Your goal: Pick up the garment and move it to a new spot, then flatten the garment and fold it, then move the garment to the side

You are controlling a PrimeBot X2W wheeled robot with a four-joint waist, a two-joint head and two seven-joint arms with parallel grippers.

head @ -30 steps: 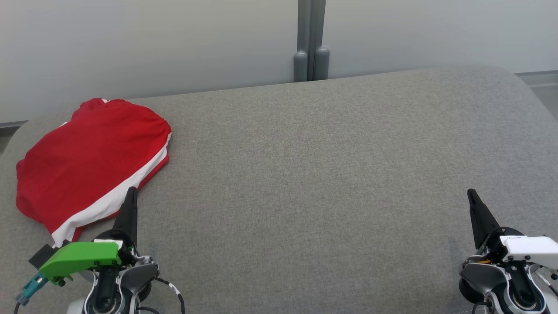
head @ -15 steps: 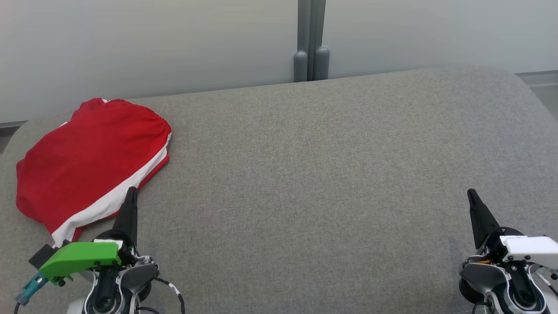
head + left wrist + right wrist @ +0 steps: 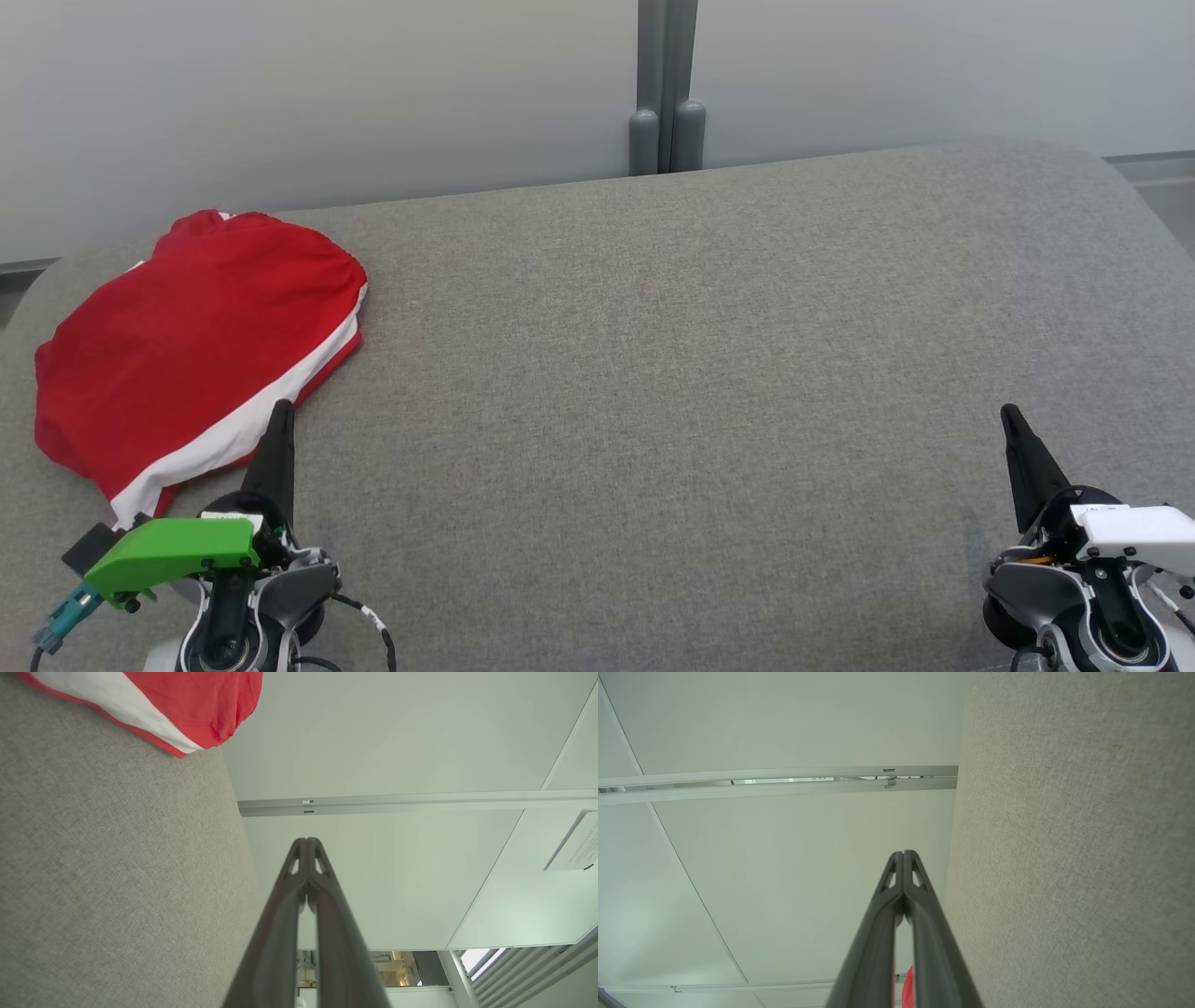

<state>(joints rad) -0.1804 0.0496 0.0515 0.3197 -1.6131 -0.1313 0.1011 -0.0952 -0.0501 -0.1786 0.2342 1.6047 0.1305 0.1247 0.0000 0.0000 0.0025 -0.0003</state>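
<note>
One red garment [image 3: 187, 345], white stripe, crumpled; left claw [image 3: 282, 411], right claw [image 3: 1007, 413] pinched closed, empty.

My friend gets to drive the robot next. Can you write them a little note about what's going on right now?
Left end effector: shut, empty, just beside the red garment, not touching it.
Right end effector: shut, empty, over the right of the grey cushion.
Garment: lies compact at the cushion's left side.
Done: nothing yet, by the look of it, though I cannot be sure.
To do: move the garment to a new spot, flatten it, fold it, then set it aside.
</note>
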